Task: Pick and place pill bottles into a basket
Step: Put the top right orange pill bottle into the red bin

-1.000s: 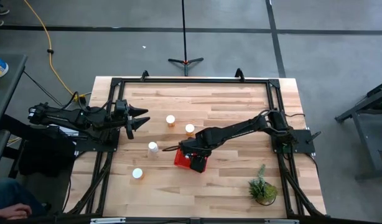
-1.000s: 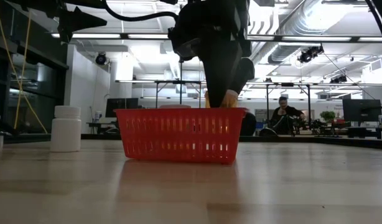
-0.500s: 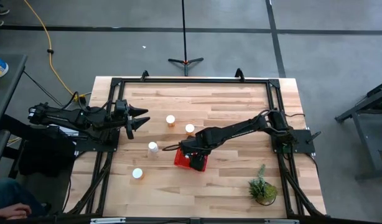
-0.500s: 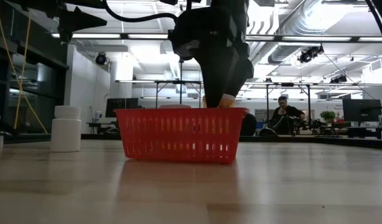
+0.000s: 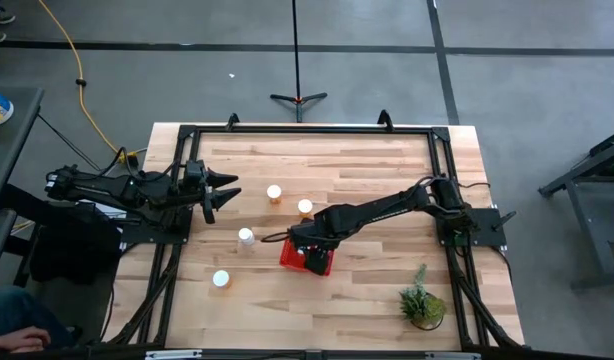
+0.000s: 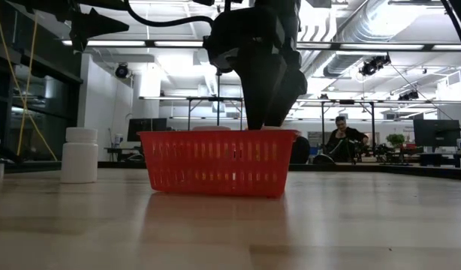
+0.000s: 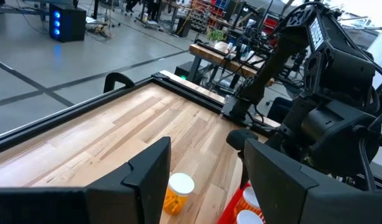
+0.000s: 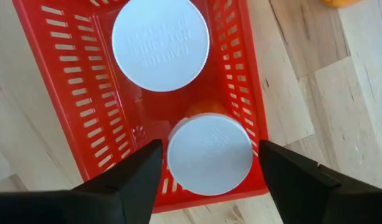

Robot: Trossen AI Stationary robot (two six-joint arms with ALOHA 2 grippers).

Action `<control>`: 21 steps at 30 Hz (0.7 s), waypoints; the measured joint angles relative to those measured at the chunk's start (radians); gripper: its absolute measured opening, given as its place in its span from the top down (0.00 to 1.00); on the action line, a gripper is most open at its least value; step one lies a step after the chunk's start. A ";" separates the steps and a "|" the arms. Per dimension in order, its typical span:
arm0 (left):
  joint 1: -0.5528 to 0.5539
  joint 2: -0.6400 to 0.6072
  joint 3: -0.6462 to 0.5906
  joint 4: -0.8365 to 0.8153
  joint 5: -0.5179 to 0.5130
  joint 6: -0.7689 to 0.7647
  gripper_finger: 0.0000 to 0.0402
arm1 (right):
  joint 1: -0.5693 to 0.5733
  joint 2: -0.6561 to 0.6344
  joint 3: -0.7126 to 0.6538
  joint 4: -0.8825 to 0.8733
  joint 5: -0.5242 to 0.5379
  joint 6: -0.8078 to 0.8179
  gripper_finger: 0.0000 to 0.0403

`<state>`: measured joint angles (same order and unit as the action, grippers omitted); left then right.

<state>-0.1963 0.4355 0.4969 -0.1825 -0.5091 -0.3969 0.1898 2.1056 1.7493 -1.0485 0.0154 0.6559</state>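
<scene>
The red basket (image 5: 299,258) sits near the table's middle, holding two upright white-capped pill bottles: a whitish one (image 8: 160,43) and an orange one (image 8: 209,154). My right gripper (image 8: 209,149) points down into the basket, open, with a finger on either side of the orange bottle's cap and narrow gaps showing. More bottles stand on their bases on the table: two orange (image 5: 274,192) (image 5: 305,208), a white one (image 5: 246,237) and another orange (image 5: 221,279). My left gripper (image 5: 225,190) waits open, raised above the left side.
A potted plant (image 5: 423,303) stands at the near right corner. Black frame rails (image 5: 307,128) run round the tabletop. In the low view a white bottle (image 6: 80,155) stands left of the basket (image 6: 219,161), and a person (image 6: 343,137) sits far behind.
The orange bottle showed at my right gripper's fingertips just above the basket's rim. It has now sunk below the rim into the basket, while the gripper has stayed over the same spot.
</scene>
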 joint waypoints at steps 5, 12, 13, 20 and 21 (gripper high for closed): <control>0.000 0.000 0.000 0.000 0.000 0.000 0.41 | -0.006 0.000 0.026 -0.013 0.012 0.023 0.36; 0.000 0.000 0.000 0.000 0.028 0.000 0.41 | -0.006 -0.034 0.221 -0.030 0.137 -0.051 0.36; 0.000 0.000 0.000 0.000 0.029 0.000 0.41 | -0.006 -0.048 0.249 -0.010 0.136 -0.073 0.36; 0.000 0.000 0.000 -0.002 0.032 0.000 0.41 | 0.030 -0.173 0.320 0.522 0.289 -0.216 0.36; 0.000 0.000 0.000 -0.002 0.041 0.000 0.41 | 0.048 -0.200 0.320 0.667 0.333 -0.248 0.36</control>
<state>-0.1963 0.4355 0.4966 -0.1845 -0.4684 -0.3967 0.2377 1.9055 2.0693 -0.3812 0.3483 0.4076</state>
